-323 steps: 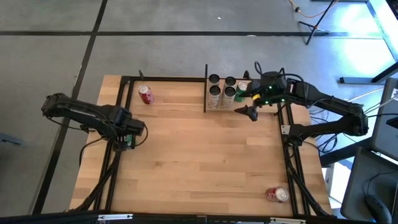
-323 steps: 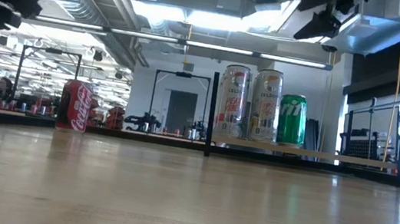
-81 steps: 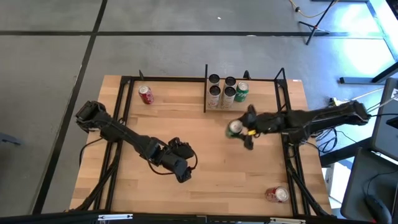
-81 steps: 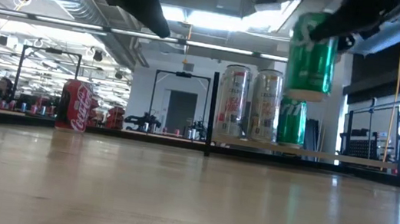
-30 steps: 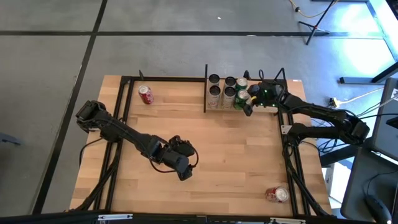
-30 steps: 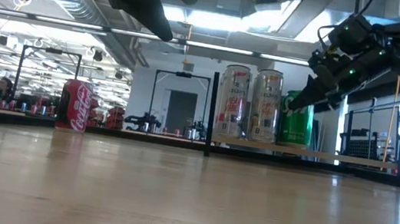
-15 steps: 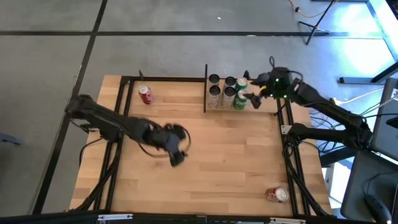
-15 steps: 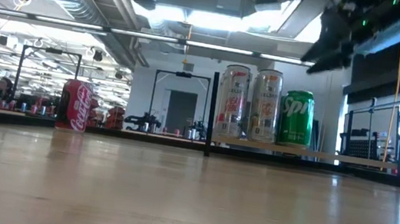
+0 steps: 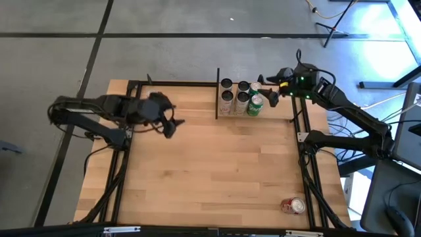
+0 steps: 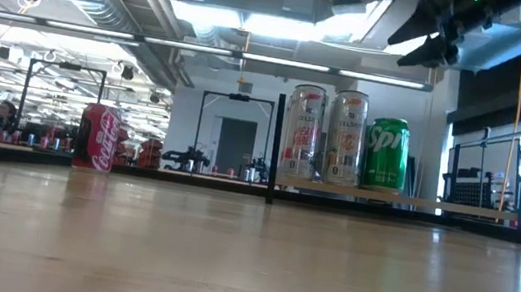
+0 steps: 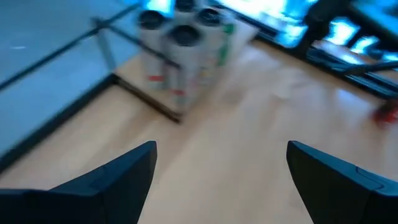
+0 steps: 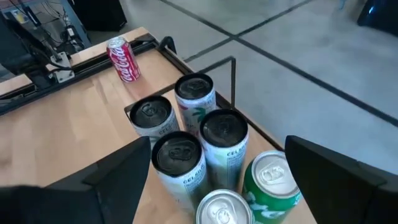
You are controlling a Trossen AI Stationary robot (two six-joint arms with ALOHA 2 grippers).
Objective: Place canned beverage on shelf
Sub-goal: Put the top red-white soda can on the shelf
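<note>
Right claw (image 9: 264,81) now risen off green can (image 9: 255,105) on shelf (image 9: 281,113).

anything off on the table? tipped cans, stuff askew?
One red can stands upright near the table's front right corner, far from the shelf. The other red can and the six shelf cans, including the green can, stand upright. No spills visible.

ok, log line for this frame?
right end effector: open, above shelf | green can: on shelf | left end effector: open, empty | red can: on table
</note>
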